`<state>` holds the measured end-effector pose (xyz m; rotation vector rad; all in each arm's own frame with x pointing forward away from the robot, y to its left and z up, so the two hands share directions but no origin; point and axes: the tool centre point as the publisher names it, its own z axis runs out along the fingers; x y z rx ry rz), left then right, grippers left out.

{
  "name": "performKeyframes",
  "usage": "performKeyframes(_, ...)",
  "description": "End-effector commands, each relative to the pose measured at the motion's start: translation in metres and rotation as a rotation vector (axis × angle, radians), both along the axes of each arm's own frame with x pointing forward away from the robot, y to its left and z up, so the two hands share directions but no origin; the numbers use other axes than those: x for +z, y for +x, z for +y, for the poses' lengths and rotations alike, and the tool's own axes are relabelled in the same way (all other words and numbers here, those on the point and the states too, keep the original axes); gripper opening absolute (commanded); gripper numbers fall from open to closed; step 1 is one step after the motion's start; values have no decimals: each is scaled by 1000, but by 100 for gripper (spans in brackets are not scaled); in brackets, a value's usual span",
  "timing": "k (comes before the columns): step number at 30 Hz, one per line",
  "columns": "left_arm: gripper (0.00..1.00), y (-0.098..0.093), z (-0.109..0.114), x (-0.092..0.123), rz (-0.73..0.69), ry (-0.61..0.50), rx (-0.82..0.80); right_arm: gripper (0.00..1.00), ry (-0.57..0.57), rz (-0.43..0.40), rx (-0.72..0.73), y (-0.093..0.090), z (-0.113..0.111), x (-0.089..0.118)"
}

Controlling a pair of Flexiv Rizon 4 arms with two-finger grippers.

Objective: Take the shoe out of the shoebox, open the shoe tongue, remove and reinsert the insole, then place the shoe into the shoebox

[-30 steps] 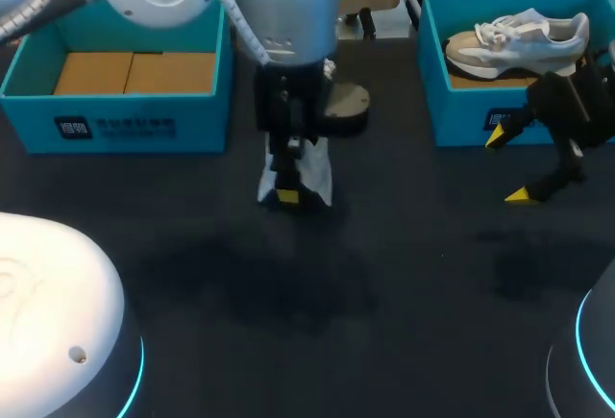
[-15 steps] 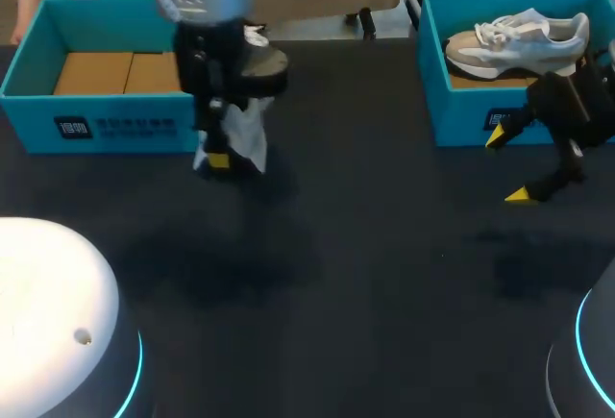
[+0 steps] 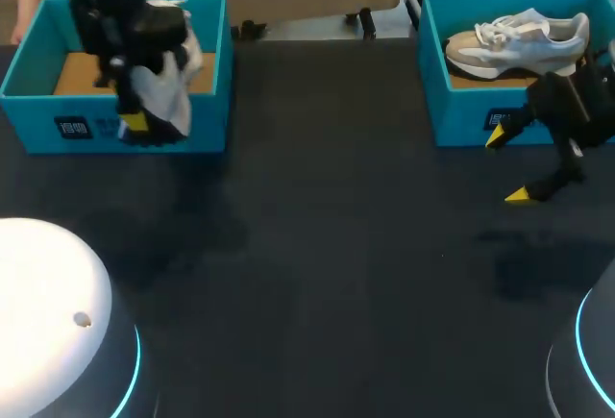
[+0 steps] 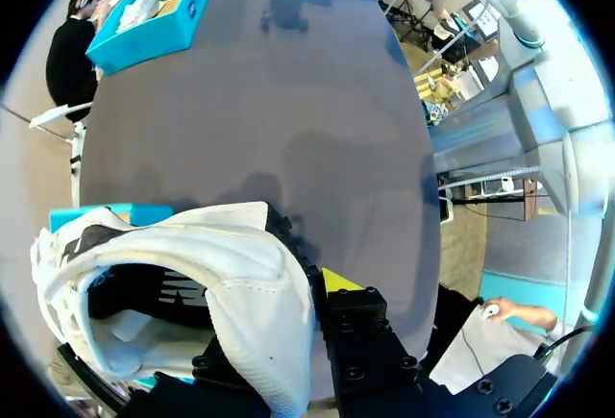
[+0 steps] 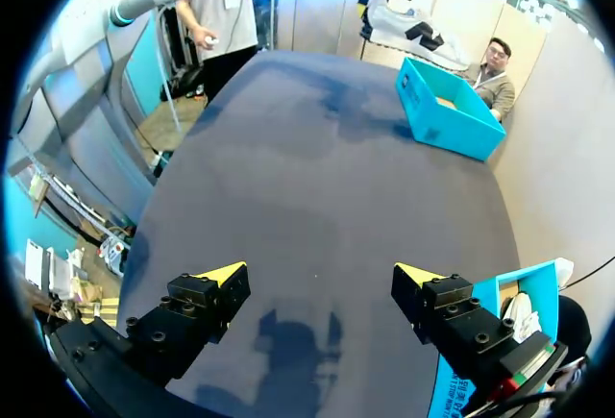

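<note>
Over the last second the left arm has swung the shoe [image 3: 165, 91] from the middle of the desk [image 3: 336, 245] across to the left shoebox [image 3: 58, 125], while the right arm has not shifted at all.

The left hand [image 3: 135, 122] is clenched on the white upper of the shoe. In the left wrist view one yellow tip lies against the outside of the shoe's side wall, and the other is probably inside the opening, though the fabric hides it. Gripping that wall by the collar lets the arm carry the shoe clear of the desk with the sole free. I judge this to be the last step, setting the shoe into the box.

The shoe hangs in the air at the front wall of the left shoebox, partly over its cardboard floor and not yet resting on anything. Its long axis is tipped, nearer flat than upright. The dark sole is lowermost and toward the desk, and the white upper is above it. The mouth of the shoe faces back up the left arm. I cannot tell for sure which end is the toe.

The right hand [image 3: 508, 166] is released and empty, its fingers spread wide, parked just in front of the right shoebox [image 3: 461, 115]. That box holds a second shoe [image 3: 524, 38] sitting on its sole.
</note>
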<state>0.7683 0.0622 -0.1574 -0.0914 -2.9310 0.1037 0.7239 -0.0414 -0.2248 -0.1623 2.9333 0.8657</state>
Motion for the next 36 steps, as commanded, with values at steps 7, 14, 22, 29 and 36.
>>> performKeyframes(7,0,35,94,-4,15,-91,65,100,-2,1,-1,0,1,0)
performKeyframes(14,0,53,124,-9,7,-5,36,100,-2,1,-1,0,1,0)
performKeyframes(22,0,78,166,3,-33,55,67,100,-2,1,-1,0,1,0)
performKeyframes(29,0,99,193,15,-34,96,153,100,-2,1,-1,0,1,0)
performKeyframes(36,0,99,193,15,-34,96,153,100,-2,1,-1,0,1,0)
